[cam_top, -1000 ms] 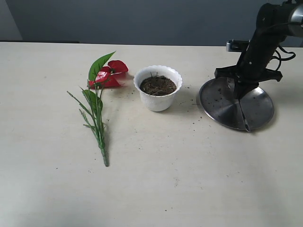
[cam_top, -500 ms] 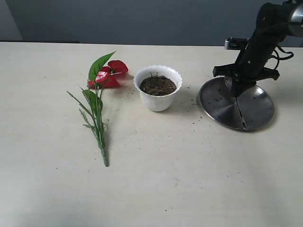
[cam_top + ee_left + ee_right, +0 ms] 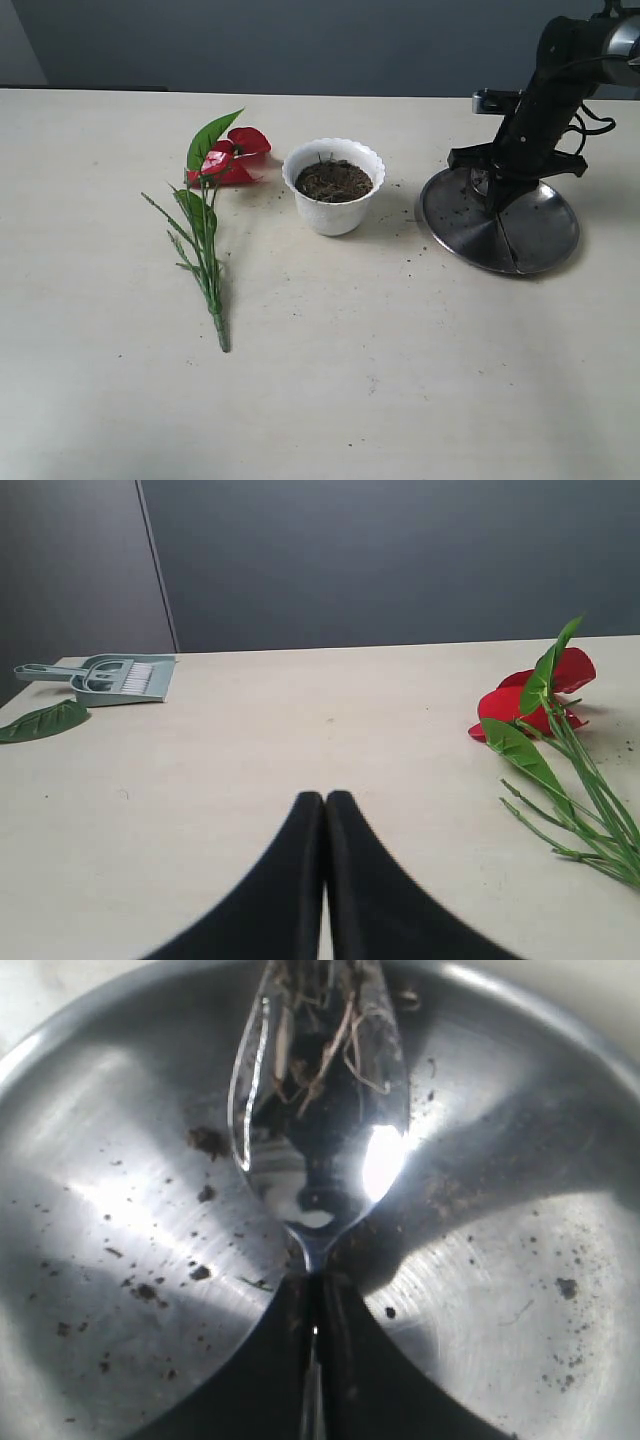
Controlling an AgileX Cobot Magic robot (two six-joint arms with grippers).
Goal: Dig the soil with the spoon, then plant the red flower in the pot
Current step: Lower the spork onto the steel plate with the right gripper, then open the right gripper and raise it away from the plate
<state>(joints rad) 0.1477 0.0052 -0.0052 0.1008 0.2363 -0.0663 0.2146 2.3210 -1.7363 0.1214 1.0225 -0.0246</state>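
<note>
The white pot (image 3: 333,212) stands mid-table, filled with dark soil (image 3: 333,181). To its left the red flower (image 3: 232,155) lies flat on the table, stem toward the front; the left wrist view shows it too (image 3: 530,702). My right gripper (image 3: 497,195) hangs over the steel plate (image 3: 545,235), shut on the spoon (image 3: 320,1130) at its neck (image 3: 320,1285). The spoon's bowl points out over the plate (image 3: 520,1260), with soil fibres stuck near its tip. My left gripper (image 3: 325,800) is shut on nothing, well above bare table, and is not seen in the exterior view.
Soil crumbs (image 3: 415,215) are scattered on the table between pot and plate, and inside the plate. A grey dustpan with a brush (image 3: 115,677) and a loose green leaf (image 3: 45,721) lie far off on the left arm's side.
My right gripper, with the spoon, has hardly moved. Pot, flower and left gripper have not moved.
</note>
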